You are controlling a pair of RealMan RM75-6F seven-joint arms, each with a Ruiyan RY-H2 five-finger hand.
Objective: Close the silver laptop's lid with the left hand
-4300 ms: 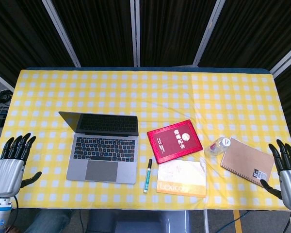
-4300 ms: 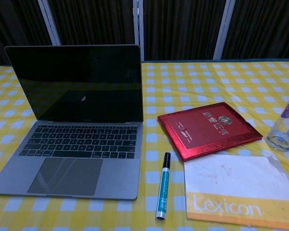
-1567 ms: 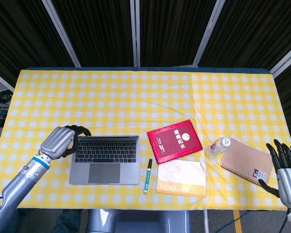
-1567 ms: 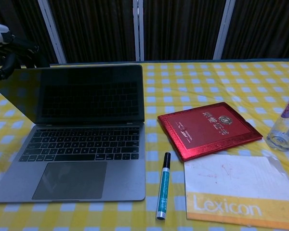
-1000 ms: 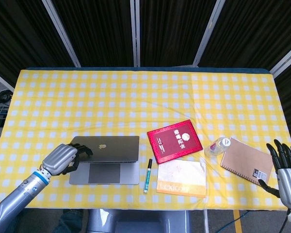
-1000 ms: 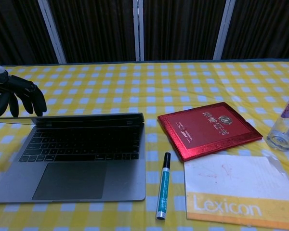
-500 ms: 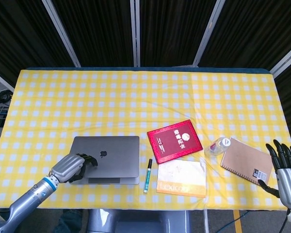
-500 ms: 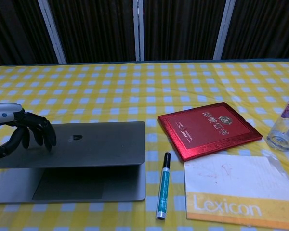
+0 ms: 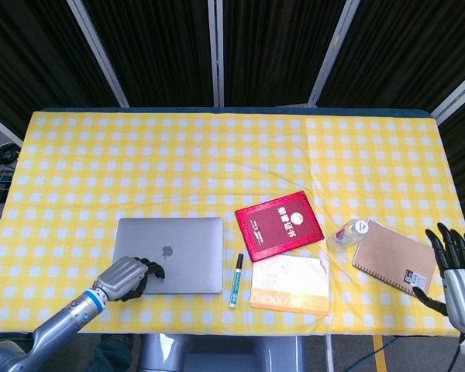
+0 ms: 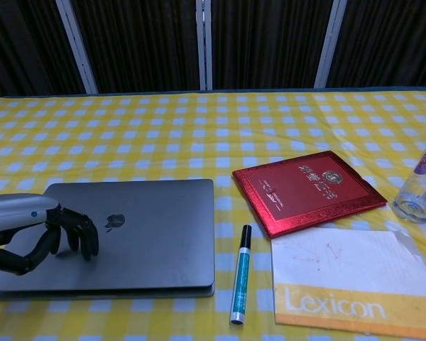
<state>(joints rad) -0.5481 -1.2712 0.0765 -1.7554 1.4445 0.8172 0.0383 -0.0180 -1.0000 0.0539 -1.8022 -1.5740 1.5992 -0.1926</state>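
Silver laptop [image 9: 170,253] at 7 o'clock on the checked tablecloth [image 9: 217,155], lid nearly down on base. Left hand [image 9: 126,277] on lid's near-left corner, fingers [image 10: 78,238] curled, tips pressing the lid, gripping nothing. Right hand [image 9: 455,267] at 4 o'clock off table edge, fingers spread, empty. Pen [image 9: 236,280] just right of laptop. Red booklet [image 9: 280,225], Lexicon pad [image 9: 291,285], brown notebook [image 9: 394,257] further right. Clear bottle [image 10: 419,186] by notebook; contents not discernible.

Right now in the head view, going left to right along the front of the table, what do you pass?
left hand → silver laptop, lid nearly down → green marker → red book → clear bottle → brown notebook → right hand
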